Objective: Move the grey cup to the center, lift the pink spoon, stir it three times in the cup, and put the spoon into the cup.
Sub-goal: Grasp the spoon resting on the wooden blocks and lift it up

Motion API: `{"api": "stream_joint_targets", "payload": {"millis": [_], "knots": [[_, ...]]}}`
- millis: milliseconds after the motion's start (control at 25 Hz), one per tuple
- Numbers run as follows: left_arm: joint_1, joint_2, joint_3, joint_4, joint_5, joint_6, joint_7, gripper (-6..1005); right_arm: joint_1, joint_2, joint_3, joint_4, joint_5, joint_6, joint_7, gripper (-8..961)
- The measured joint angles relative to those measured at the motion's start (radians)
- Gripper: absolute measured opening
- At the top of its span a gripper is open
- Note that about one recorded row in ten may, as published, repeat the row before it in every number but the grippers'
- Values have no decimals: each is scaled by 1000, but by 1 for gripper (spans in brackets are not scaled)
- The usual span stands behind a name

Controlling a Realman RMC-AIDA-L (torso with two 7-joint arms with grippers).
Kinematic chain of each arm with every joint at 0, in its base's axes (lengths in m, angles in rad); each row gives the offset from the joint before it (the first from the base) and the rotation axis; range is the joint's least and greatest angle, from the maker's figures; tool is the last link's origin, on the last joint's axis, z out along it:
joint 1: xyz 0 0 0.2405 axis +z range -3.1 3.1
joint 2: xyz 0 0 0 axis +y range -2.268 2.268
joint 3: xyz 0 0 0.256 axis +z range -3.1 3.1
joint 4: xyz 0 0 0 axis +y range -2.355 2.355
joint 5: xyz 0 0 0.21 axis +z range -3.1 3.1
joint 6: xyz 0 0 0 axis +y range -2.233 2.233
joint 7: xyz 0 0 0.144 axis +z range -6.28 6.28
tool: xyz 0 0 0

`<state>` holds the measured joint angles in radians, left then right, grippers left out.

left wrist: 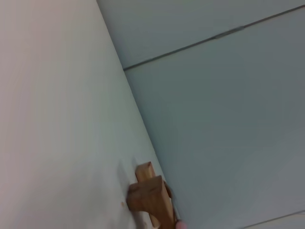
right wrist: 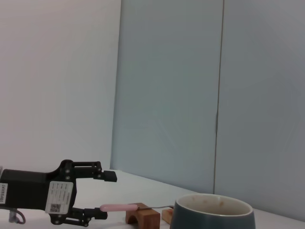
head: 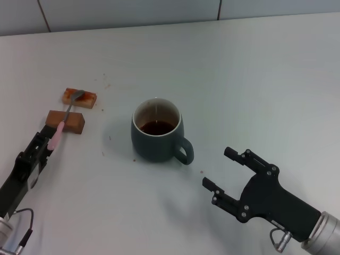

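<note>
White table [head: 223, 69]; spoon bowl's underside hidden.

Grey cup [head: 155, 139] glazed ceramic, matt; blocks [head: 66, 121] wood; table [head: 239, 79] smooth.

No text is legible; the left gripper [right wrist: 102, 194] carries a white label whose print is too small to read.
</note>
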<state>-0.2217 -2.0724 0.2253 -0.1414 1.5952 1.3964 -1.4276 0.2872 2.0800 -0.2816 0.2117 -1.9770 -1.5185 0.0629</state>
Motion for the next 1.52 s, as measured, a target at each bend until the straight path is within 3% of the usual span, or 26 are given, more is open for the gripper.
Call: {"api": "stream_joint_targets", "payload": {"millis": [1520], "knots": [[-47, -4, -9, -38, -7, -70, -17, 772, -6, 0, -2, -9, -5, 0, 10, 729]]}}
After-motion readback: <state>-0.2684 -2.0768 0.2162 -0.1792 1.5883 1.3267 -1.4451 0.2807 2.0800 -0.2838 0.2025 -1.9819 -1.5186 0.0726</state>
